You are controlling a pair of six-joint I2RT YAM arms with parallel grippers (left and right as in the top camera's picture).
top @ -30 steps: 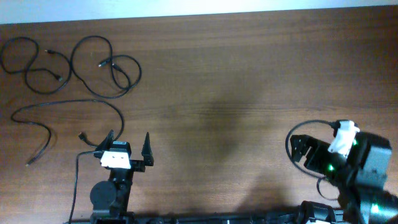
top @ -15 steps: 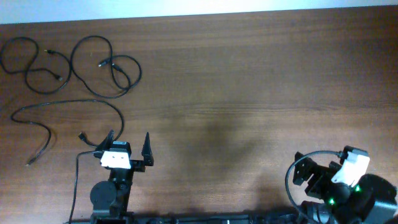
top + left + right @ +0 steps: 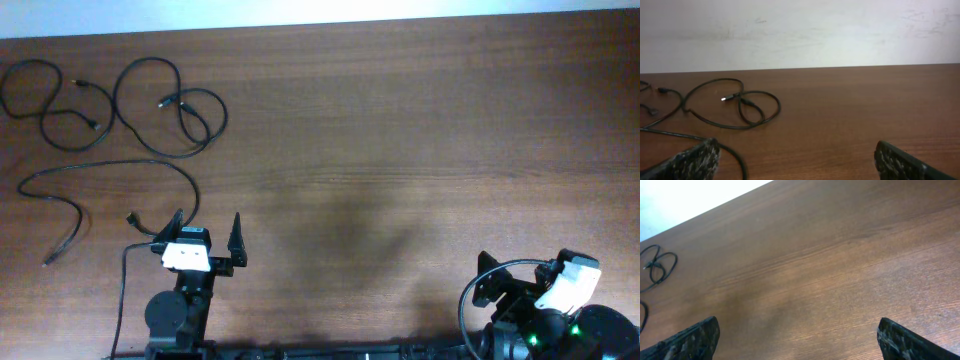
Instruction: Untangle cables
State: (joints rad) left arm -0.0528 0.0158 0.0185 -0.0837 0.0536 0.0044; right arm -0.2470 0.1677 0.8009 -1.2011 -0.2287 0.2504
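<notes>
Several thin black cables lie at the table's far left. One forms overlapping loops [image 3: 150, 60], with its bright plug [image 3: 729, 98] showing in the left wrist view. A second curls further left [image 3: 30, 64]. A third, longer cable [image 3: 110, 163] arcs toward my left gripper [image 3: 208, 216] and passes just beside its left finger [image 3: 726, 148]. That gripper is open, well above the wood, with nothing between its fingers [image 3: 796, 144]. My right gripper [image 3: 797, 321] is open and empty at the near right corner, far from the cables; the loops [image 3: 655, 267] appear small at its view's left edge.
The brown wooden table [image 3: 400, 150] ends at a white wall [image 3: 400, 10] along the far side. A thicker black wire [image 3: 122, 290] runs by the left arm's base. Another black wire loops [image 3: 465, 300] beside the right arm [image 3: 560, 300].
The right arm has drawn back toward the near right corner, partly leaving the overhead view. The left arm and the cables have not moved.
</notes>
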